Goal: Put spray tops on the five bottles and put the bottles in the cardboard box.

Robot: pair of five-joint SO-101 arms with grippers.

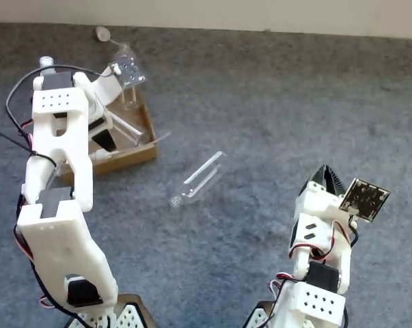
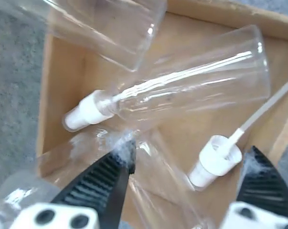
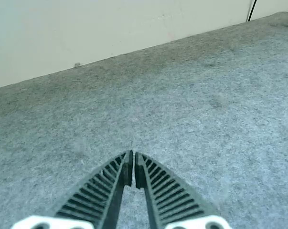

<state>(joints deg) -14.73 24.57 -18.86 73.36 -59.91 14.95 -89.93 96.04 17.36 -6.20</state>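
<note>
Grey, felt-like carpet covers the table (image 1: 274, 96); pale wall beyond.

Progress, as I judge it: partway.
- The cardboard box (image 2: 62, 86) sits far left under my left arm. It is shallow, tan and matte, with stiff walls.
- At least three clear plastic bottles lie inside, crossed over one another.
- The capped bottle (image 2: 196, 78) wears a white spray top, its dip tube visible through the wall.
- A loose spray top (image 2: 214, 161), white with a thin tube, lies on the box floor, fitted to nothing.
- The upper bottle (image 2: 110, 28) hides its neck, so I cannot tell if it is topped.
- The stray bottle (image 1: 195, 181) lies on its side mid-table, well apart from the box, apparently topless.

My left gripper (image 2: 190, 152) hangs spread and empty over the box, just beside the loose top. My right gripper (image 3: 133, 160) is clenched on nothing, near right over the carpet.

Still to do: fit the missing tops and box the stray.

The bottles are smooth, glossy, thin-walled cylinders, likely to slip and roll.
</note>
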